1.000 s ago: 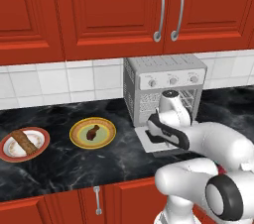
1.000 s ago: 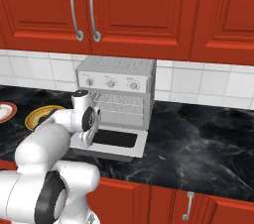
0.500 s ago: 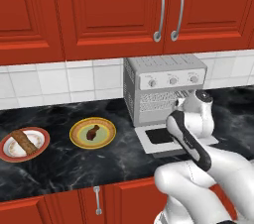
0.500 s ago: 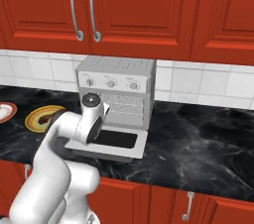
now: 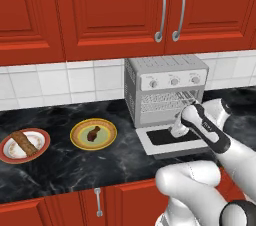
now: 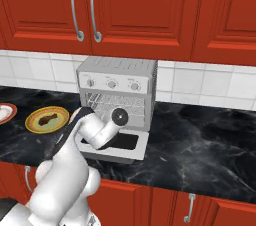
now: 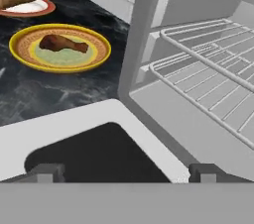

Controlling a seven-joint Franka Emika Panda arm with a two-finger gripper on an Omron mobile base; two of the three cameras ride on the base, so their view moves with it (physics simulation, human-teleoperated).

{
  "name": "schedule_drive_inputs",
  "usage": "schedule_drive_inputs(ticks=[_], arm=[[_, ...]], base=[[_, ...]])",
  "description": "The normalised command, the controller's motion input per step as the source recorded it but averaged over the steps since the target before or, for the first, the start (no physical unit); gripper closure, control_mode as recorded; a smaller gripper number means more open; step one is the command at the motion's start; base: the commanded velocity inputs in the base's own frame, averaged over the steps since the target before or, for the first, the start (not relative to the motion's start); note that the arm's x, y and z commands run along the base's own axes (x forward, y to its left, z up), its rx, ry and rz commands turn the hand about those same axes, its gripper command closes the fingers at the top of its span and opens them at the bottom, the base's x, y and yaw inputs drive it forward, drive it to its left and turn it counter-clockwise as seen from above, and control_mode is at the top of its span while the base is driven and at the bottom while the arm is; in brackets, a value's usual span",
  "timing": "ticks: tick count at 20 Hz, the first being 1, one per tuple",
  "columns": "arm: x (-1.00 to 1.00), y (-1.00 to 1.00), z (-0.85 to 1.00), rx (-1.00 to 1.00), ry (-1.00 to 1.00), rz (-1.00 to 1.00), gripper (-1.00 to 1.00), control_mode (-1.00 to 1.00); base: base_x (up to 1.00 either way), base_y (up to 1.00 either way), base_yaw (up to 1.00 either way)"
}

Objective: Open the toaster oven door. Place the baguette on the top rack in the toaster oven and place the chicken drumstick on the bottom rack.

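The toaster oven point(image 5: 167, 87) stands on the counter with the toaster oven door point(image 5: 172, 140) folded down flat, its dark glass point(image 7: 99, 153) facing up. My gripper point(image 7: 126, 173) hovers just over the door, open, with nothing between its fingertips point(image 7: 44, 172). In the base view the gripper point(image 5: 176, 132) sits at the door's back. Inside the cavity the top rack point(image 7: 208, 34) and the bottom rack point(image 7: 208, 86) are both bare. The chicken drumstick point(image 5: 93, 133) lies on a yellow plate point(image 5: 107, 142). The baguette point(image 5: 24, 142) rests on a red-rimmed plate point(image 5: 42, 140) at the far left.
Red cabinets point(image 5: 100, 10) with metal handles hang above the oven. A white tiled wall point(image 5: 60, 82) backs the black marble counter point(image 5: 75, 167). My white arm point(image 6: 95, 135) crosses in front of the door in the right base view.
The jaws have spread wider and stand off the door, which lies flat. The arm has swung to the right and the hand has turned toward the oven's opening.
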Motion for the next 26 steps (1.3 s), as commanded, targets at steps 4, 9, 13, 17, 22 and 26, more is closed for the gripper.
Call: schedule_drive_inputs(ticks=[4,9,13,17,22,26], arm=[[0.82,0.0,-0.02,0.31,-0.05,-0.03,-1.0,-1.0],[0.64,0.01,-0.05,0.13,0.0,-0.01,-1.0,-1.0],[0.66,0.0,0.0,0.11,0.0,-0.08,-1.0,-1.0],[0.5,0.0,-0.13,0.05,0.0,-0.11,-1.0,-1.0],[0.29,-0.02,-0.02,0.07,0.0,-0.12,-1.0,-1.0],[0.41,-0.04,-0.09,0.08,0.02,-0.08,-1.0,-1.0]], base=[[0.0,0.0,0.0],[0.0,0.0,0.0],[0.0,0.0,0.0],[0.0,0.0,0.0],[0.0,0.0,0.0],[0.0,0.0,0.0]])
